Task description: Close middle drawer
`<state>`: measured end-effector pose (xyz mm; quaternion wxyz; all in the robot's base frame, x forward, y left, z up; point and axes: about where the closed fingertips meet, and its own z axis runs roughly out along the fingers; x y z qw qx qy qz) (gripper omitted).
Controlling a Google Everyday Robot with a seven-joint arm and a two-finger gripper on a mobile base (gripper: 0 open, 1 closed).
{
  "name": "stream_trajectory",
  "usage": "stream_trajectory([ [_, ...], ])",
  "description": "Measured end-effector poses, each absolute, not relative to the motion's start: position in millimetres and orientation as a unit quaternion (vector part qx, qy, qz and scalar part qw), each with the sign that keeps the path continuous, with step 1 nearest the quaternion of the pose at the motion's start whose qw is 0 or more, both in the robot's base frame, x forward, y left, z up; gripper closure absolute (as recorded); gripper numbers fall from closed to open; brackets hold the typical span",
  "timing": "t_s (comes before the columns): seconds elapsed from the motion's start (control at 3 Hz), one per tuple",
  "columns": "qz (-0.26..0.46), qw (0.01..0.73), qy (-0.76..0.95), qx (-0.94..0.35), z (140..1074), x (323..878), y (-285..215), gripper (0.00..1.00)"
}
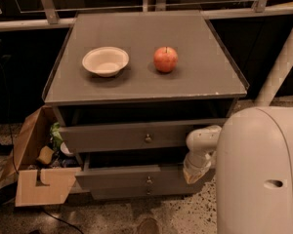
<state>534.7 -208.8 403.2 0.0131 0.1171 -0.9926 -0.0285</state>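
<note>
Grey cabinet top (200,79) carried white bowl (105,61) at left & red apple (165,59) to its right, apart. Speckled floor (112,213) held cardboard box (39,191) at cabinet's left. Gripper (194,173) sat low by cabinet's right front.
</note>
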Motion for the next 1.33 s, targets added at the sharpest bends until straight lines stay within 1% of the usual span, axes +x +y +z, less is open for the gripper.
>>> stream_trajectory([
  [0.67,-0.032,0.013,-0.993,0.111,403.9,532.5,-211.3,1.00],
  [1.0,-0.045,-0.010,-0.998,0.044,425.6,517.3,-242.7,1.00],
  [1.33,-0.050,-0.019,-0.998,-0.015,445.2,489.3,-279.3,1.00],
])
